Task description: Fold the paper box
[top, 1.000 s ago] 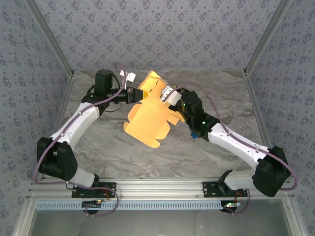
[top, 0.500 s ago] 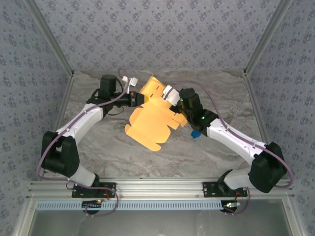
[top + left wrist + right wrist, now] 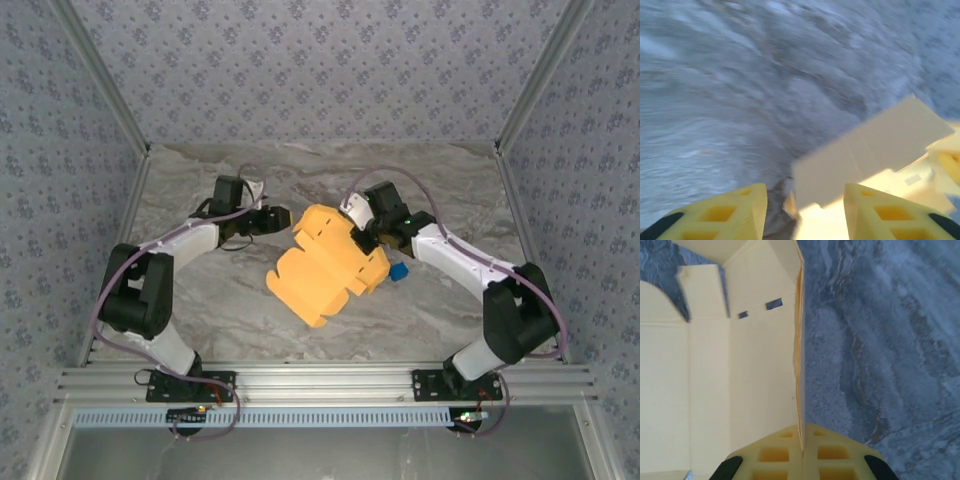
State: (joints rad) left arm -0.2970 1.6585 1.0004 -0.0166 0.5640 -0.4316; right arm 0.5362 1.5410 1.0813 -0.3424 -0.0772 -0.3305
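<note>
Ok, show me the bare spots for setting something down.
Free: the table strip between box and near rail; the back strip along the wall. Crowded: the middle, with left arm, box, blue object, right arm.

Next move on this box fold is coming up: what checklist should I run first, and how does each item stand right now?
1. Right gripper clamped on an edge of the box: ok.
2. Left gripper open, with no clamp on the card: ok.
3. Flap in line for the left gripper: ok; one lies just ahead of its fingers.
4. Box folded into shape: not ok; its flaps are spread.
5. Blue object clear of the box: cannot tell; it sits right by the box's right edge.
6. Box lying flat on the table: cannot tell.
</note>
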